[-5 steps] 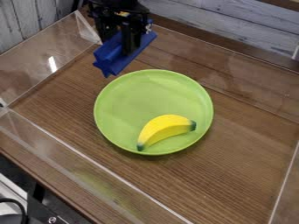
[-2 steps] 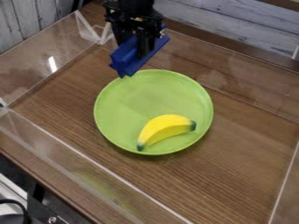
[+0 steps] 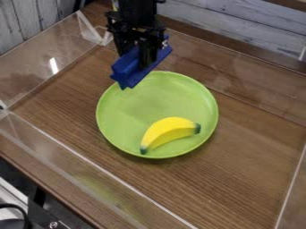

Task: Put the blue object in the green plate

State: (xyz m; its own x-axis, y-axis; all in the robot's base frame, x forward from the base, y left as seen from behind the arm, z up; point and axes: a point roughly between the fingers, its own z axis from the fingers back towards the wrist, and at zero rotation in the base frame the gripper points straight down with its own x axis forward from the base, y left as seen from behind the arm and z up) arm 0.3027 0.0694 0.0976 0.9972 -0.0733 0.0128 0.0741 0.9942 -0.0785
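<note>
The blue object (image 3: 135,64), a long dark-blue block, hangs tilted in my gripper (image 3: 142,52), which is shut on its upper part and points down. The block's lower end hovers over the far left rim of the green plate (image 3: 138,112), a large round lime-green plate lying on the wooden table. I cannot tell whether the block's tip touches the plate.
A yellow banana (image 3: 167,134) lies in the plate's near right half. Clear plastic walls (image 3: 48,67) fence the wooden table on the left and front. Planked boards run along the back right.
My gripper has carried the blue block to the right and down, from beyond the plate's far left rim to over that rim.
</note>
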